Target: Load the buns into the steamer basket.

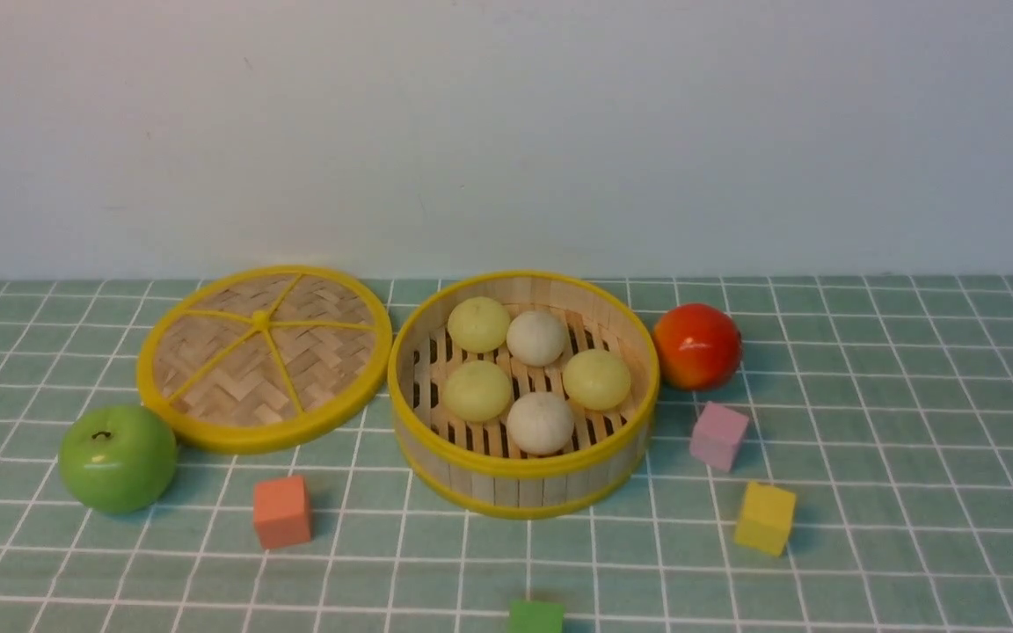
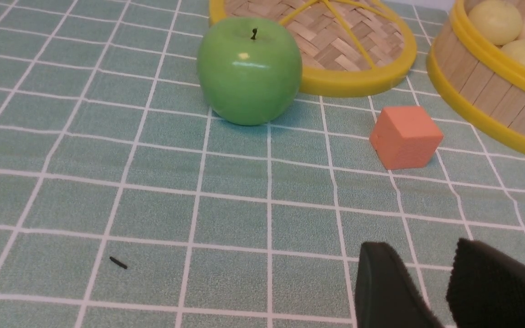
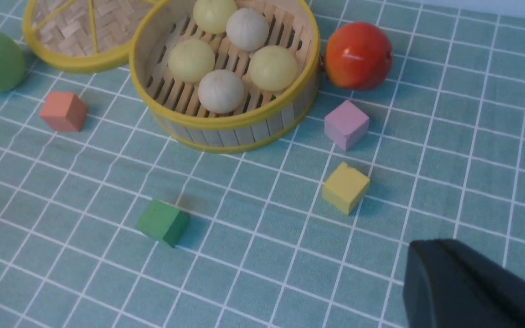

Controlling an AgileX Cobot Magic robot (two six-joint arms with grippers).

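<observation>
The steamer basket [image 1: 520,491] stands mid-table with several buns lying on its slatted bottom: pale yellow-green ones [image 1: 478,323] and off-white ones [image 1: 540,423]. The right wrist view shows the same basket [image 3: 235,134] and buns [image 3: 221,90] from above. Neither gripper appears in the front view. In the left wrist view my left gripper [image 2: 419,248] hangs open over bare cloth, nothing between its fingers, well short of the basket [image 2: 486,86]. In the right wrist view my right gripper [image 3: 431,248] is shut and empty, away from the basket.
A woven lid [image 1: 265,356] lies left of the basket, with a green apple [image 1: 117,457] in front of it. A red-orange fruit [image 1: 696,345] sits right of the basket. Orange [image 1: 281,511], pink [image 1: 718,435], yellow [image 1: 765,517] and green [image 1: 535,617] cubes lie around.
</observation>
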